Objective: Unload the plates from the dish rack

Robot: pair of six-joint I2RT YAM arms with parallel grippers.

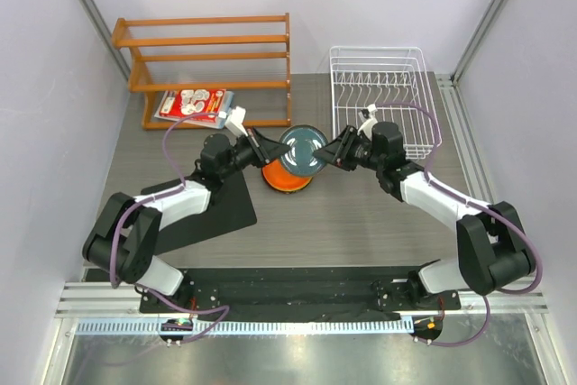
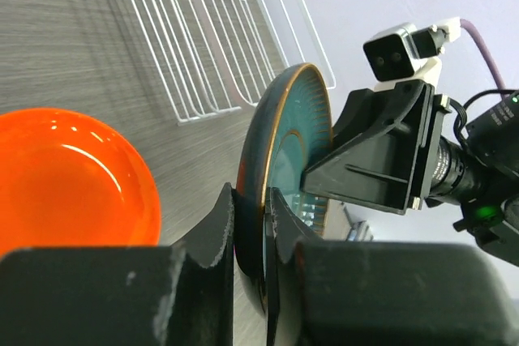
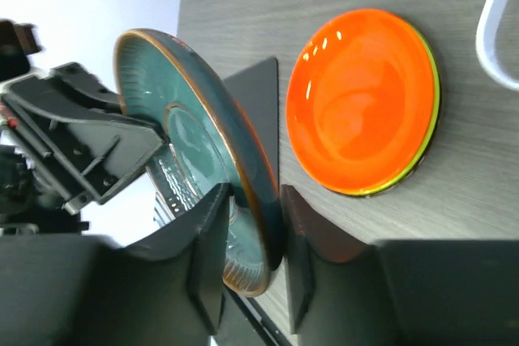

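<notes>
**A:** Left wrist first. What is closest?

**B:** The left fingers (image 2: 212,232), black, along the bottom edge. They are clamped on the rim of the teal plate (image 2: 284,119), which stands on edge between them.

**A:** And beyond it?

**B:** The right fingers (image 2: 365,160) are opening around the far side of the same rim. The orange plate (image 2: 65,176) lies flat on the worktop (image 2: 81,38) at the left. The rack (image 2: 211,30), white wire, is behind.

**A:** Right wrist?

**B:** Much the same, seen from the other side. The right fingers (image 3: 207,257) are letting go of the teal plate (image 3: 186,111) at its lower rim, and the left fingers (image 3: 97,147) hold it opposite. The plate is steeply tilted. The orange plate (image 3: 365,103) rests on a green plate (image 3: 435,103) — only a lime rim shows. A black mat (image 3: 261,95) lies behind the teal plate.

**A:** From the top?

**B:** The teal plate (image 1: 300,149) hangs between the two arms, overlapping the far edge of the orange plate (image 1: 284,179). Whether they touch I cannot tell. The rack (image 1: 383,96) stands at the right rear, just behind the right arm. At the left rear is a wooden shelf (image 1: 207,60) with a booklet (image 1: 192,104) under it. The mat (image 1: 221,209) lies beneath the left arm.
</notes>
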